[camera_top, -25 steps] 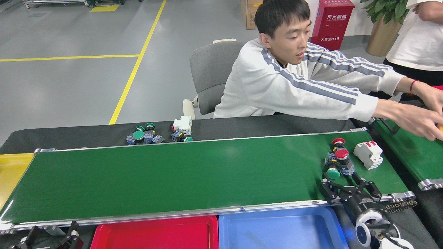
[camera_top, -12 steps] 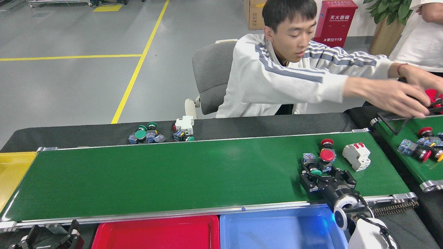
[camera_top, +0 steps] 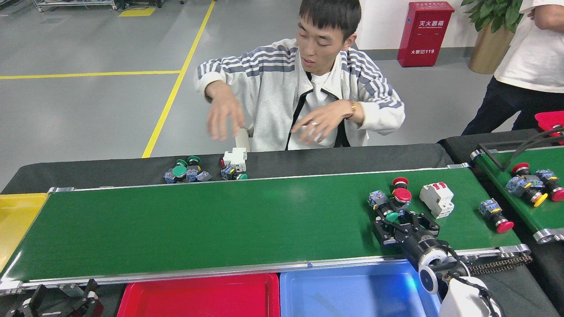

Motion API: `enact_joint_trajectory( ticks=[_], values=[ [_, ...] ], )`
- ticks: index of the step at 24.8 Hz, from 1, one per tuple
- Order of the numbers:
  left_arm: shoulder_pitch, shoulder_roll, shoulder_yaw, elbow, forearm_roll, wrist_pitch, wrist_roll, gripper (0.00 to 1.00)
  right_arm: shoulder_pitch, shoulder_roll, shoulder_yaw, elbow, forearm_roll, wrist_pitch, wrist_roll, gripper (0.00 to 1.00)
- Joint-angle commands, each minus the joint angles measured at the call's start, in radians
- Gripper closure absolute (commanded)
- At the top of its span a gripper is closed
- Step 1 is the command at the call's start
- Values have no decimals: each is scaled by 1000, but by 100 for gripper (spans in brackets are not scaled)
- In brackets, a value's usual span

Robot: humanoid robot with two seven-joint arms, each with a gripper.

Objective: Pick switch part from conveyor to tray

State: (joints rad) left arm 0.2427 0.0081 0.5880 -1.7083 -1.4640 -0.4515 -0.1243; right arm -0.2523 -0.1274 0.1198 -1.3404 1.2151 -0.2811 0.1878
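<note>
Crowding is the main hazard: the right end effector [camera_top: 393, 219], fingers apart around a green-capped push-button switch [camera_top: 390, 215] at the right of the conveyor [camera_top: 220, 224], may knock the red-capped switches [camera_top: 401, 193] touching it, or close on two at once. The left end effector [camera_top: 61, 299] hovers low, open. The red tray [camera_top: 198, 297] sits nearer, left of a blue tray [camera_top: 352, 293]. Beyond: black table [camera_top: 110, 171], grey floor.

Grey floor [camera_top: 88, 101] with yellow lines [camera_top: 169, 94], red cabinet [camera_top: 422, 33], apparently a potted plant [camera_top: 490, 39].
</note>
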Motion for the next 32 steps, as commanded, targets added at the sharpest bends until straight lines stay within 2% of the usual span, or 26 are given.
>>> enact_joint_trajectory(
  ticks=[1,4,5,6,7,8,11,14,16,18,20,21,25,29,32],
  values=[
    [-2,12,1,-10,4,-1,8,0,39,19,9,-108,-2,-118,-7,99],
    [0,12,3,-10,4,-1,8,0,120,45,89,-221,-2,-316,-5,98],
    [-2,12,3,-10,4,-1,8,0,127,49,119,-229,0,-374,-5,88],
    [-2,12,3,-8,4,-1,8,0,128,65,166,-229,4,-409,-5,60],
    [-2,12,3,-7,4,-1,8,0,128,74,201,-227,11,-418,-7,25],
    [-2,12,3,-1,4,-1,8,0,128,77,247,-227,11,-425,-8,0],
    [-11,10,1,7,5,-1,8,0,127,75,308,-224,11,-429,-8,0],
    [-28,10,1,10,5,-1,8,0,127,81,302,-221,8,-418,-7,0],
    [-23,12,6,7,7,-1,8,0,136,83,247,-235,-3,-397,-8,0],
    [-17,13,16,9,8,-1,8,0,194,100,101,-260,-5,-290,-10,6],
    [-17,18,16,9,10,-1,8,0,297,163,-28,-319,-2,-116,-11,7],
    [-16,24,15,7,10,-1,8,0,337,177,-75,-352,0,-35,-18,7],
    [-11,33,18,7,10,-1,8,0,489,166,-157,-419,17,163,-134,9],
    [-13,47,15,7,11,-1,8,0,499,149,-158,-413,75,300,-145,10],
    [-13,46,9,7,11,-1,8,0,438,134,-155,-401,89,338,-131,10]
  ],
)
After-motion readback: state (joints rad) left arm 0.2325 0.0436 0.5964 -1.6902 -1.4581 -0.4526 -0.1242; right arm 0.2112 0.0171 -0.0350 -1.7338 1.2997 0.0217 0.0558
